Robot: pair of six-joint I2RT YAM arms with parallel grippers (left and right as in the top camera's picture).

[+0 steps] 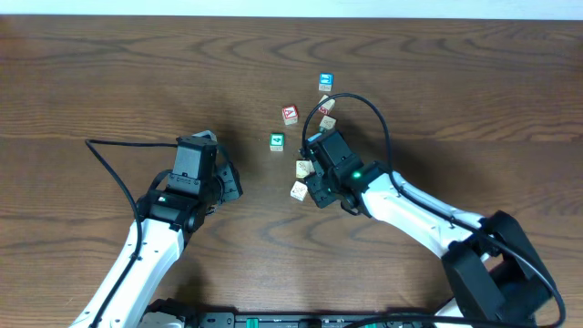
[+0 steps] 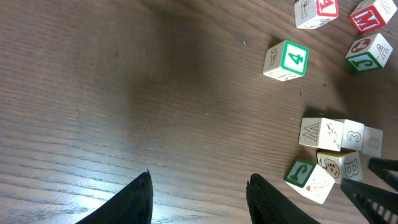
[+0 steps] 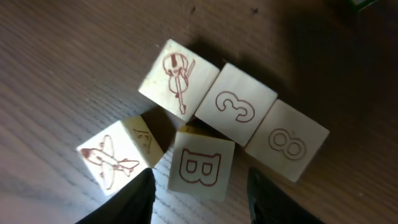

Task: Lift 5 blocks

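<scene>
Black fingertips [image 3: 140, 202] of my right claw [image 3: 200, 200] fill the bottom of the wrist view. They are spread apart with the B block [image 3: 200, 167] between them and a sliver of table [image 3: 56, 56] showing on each side, so this claw is released and grasps nothing. All five blocks [image 1: 302, 178] sit on the wood in one tight cluster: the violin block [image 3: 177, 79], the 3 block [image 3: 236, 104] and the 8 block [image 3: 286, 142] form a touching row beyond the B, and the aeroplane block [image 3: 112, 160] is just beside it. My left claw [image 2: 199, 199] hangs released over bare wood, apart from the cluster, with the green-faced cube [image 2: 286, 60] beyond. I judge this to be the first pick, nothing lifted. Next I must clench squarely on the B without nipping the aeroplane block's corner, then rise straight so no neighbour drags along
</scene>
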